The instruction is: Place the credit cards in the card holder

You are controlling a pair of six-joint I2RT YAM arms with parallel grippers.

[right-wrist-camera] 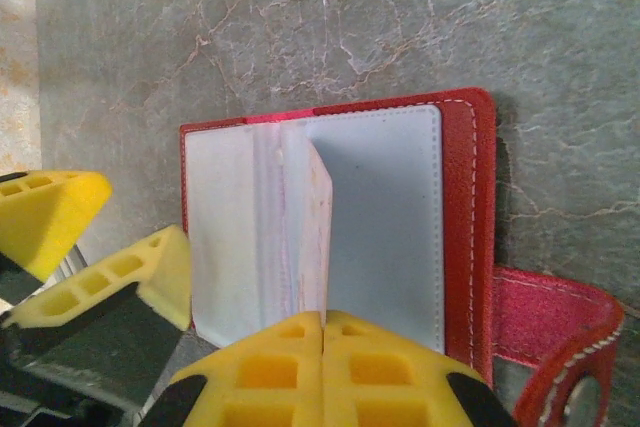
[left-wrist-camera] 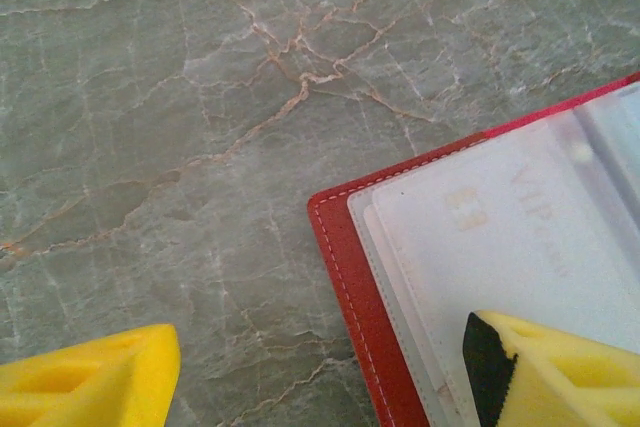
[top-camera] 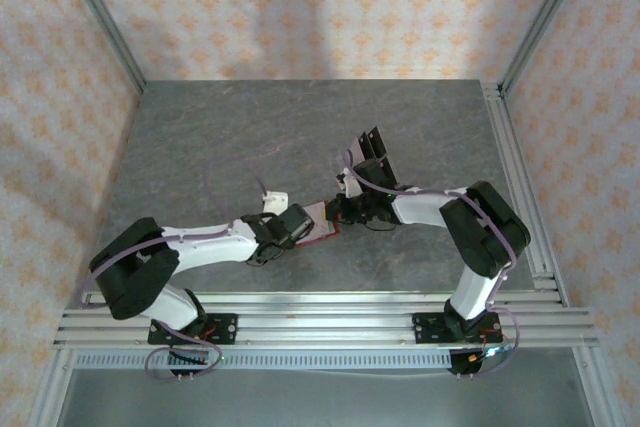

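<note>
My right gripper (right-wrist-camera: 322, 332) has its jaws pressed together on one end of a pale credit card (right-wrist-camera: 310, 217). The card is turned up on its edge, tilted, above the open red card holder (right-wrist-camera: 466, 217). The holder lies flat on the grey marble table (right-wrist-camera: 300, 17), with its clasp strap (right-wrist-camera: 555, 322) spread to one side. The jaws of my left gripper (left-wrist-camera: 322, 347) are wide apart, with one finger (left-wrist-camera: 560, 372) over the clear pocket at the holder's corner; I cannot tell if it presses there. I judge the danger is at the pocket mouth: the card is not flat to the pocket, so a push forward may make it slide over the plastic, or bend. If nothing pins the holder, it may slip on the smooth stone. My two grippers are also very close and could knock each other.
</note>
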